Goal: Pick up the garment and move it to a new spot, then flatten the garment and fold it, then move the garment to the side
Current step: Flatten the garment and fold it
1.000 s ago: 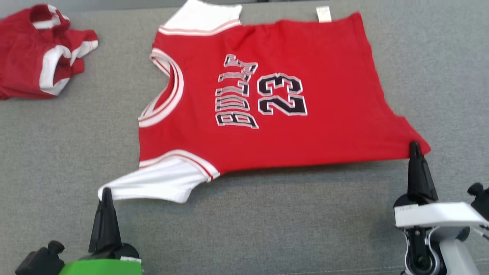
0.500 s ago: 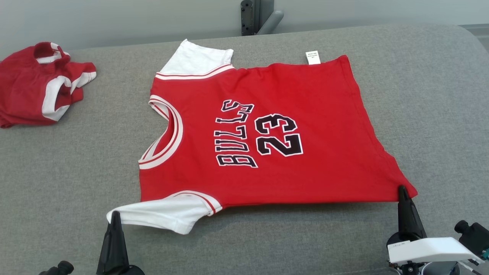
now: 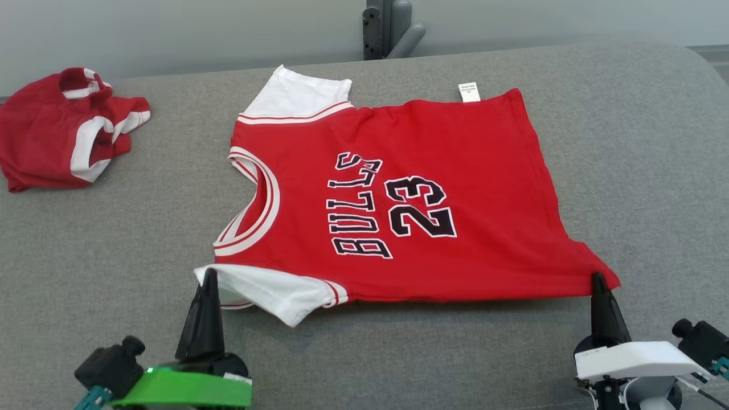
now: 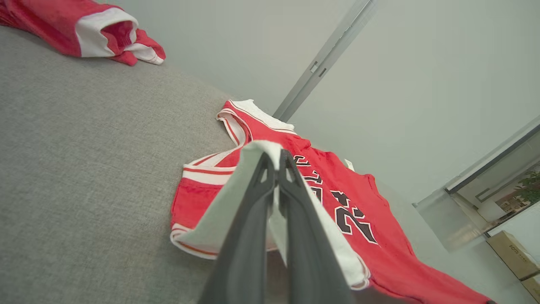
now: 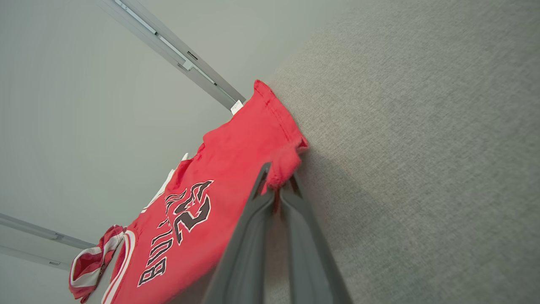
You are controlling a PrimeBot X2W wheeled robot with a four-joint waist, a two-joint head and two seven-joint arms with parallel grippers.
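In the head view, the red jersey [image 3: 410,199] is seen spread face up on the grey counter [image 3: 114,256], its long axis running across the robot, collar toward the left and hem toward the right. Its whole body lies beyond both claws, so any fold is judged to carry the near edge forward over the far one. The left claw [image 3: 209,277] is clenched on the near white sleeve [image 3: 273,290], and the right claw [image 3: 598,279] on the near hem corner. A second red garment [image 3: 62,131] is bunched at the far left, well apart. In the left wrist view, white sleeve cloth is seen pinched between the closed fingers and lifted slightly; part of the sleeve is tucked under and cannot be made out. In the right wrist view, the red corner is seen gathered between the closed fingers; how deep the bite goes is hidden by the bunched cloth.
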